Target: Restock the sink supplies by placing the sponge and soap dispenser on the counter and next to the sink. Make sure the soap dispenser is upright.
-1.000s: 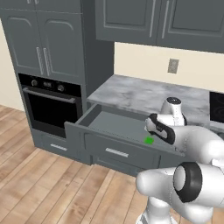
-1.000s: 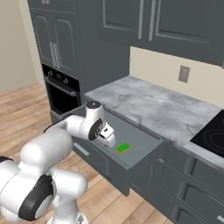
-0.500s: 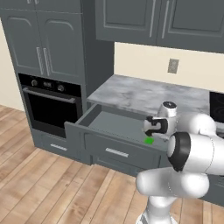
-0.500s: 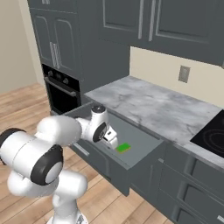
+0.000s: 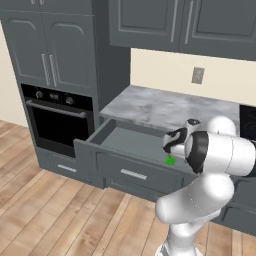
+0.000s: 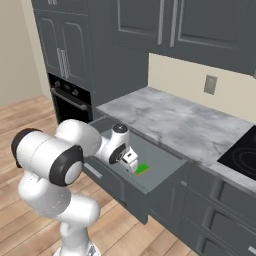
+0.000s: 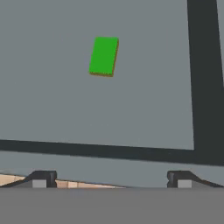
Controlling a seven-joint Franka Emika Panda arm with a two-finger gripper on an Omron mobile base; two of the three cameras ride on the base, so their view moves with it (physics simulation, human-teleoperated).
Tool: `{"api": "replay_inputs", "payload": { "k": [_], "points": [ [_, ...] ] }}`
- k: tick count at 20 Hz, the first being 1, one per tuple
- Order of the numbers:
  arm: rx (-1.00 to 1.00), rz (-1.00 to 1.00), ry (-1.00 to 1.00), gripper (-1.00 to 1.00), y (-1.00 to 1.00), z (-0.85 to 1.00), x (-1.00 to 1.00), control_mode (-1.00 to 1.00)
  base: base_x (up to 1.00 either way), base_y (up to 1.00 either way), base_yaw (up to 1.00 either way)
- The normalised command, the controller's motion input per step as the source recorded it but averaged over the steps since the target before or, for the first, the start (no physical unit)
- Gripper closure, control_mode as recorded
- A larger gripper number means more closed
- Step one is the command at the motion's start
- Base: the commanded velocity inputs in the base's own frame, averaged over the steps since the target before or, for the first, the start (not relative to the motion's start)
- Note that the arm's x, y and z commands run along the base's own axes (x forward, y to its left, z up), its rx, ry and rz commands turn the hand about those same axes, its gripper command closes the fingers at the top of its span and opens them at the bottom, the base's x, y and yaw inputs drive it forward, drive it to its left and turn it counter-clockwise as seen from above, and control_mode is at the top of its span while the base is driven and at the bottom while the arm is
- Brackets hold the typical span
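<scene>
We see the sponge [image 7: 103,56] lying flat on the floor of the open drawer [image 5: 125,141], in the upper middle of the hand view — near the drawer's right end in the base views. Our gripper [image 7: 109,178] hovers above it, fingers spread wide, holding nothing — the counter [image 6: 190,125] lies behind.

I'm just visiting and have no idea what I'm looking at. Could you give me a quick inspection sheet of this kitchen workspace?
Surface: marble counter.
Job's things: green sponge lying flat on the floor of the open drawer.
Clutter: nothing seen.
Grippers: gripper open, holding nothing, above the drawer's front edge, short of the sponge.
Cables: nothing seen.
Surroundings: black oven, dark cabinets, wall outlet, cooktop, wood floor.
</scene>
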Motion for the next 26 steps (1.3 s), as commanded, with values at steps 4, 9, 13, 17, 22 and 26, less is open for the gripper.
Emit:
{"api": "replay_inputs", "payload": {
  "k": [4, 9, 13, 17, 22, 26],
  "points": [
    [0.02, 0.0, 0.0, -1.0, -0.03, -0.26, 0.24, -1.0, 0.0, 0.0, 0.0],
    [0.0, 0.0, 0.0, -1.0, 0.0, -0.21, 0.19, -1.0, 0.0, 0.0, 0.0],
    [0.0, 0.03, 0.01, -1.0, 0.0, -0.22, 0.16, -1.0, 0.0, 0.0, 0.0],
    [0.0, 0.03, 0.03, -1.0, 0.0, -0.21, 0.22, -1.0, 0.0, 0.0, 0.0],
    [0.0, 0.05, 0.07, -1.0, 0.0, -0.22, 0.15, -1.0, 0.0, 0.0, 0.0],
    [0.01, 0.04, 0.05, -1.0, 0.0, -0.17, 0.09, -1.0, 0.0, 0.0, 0.0]
  ]
}}
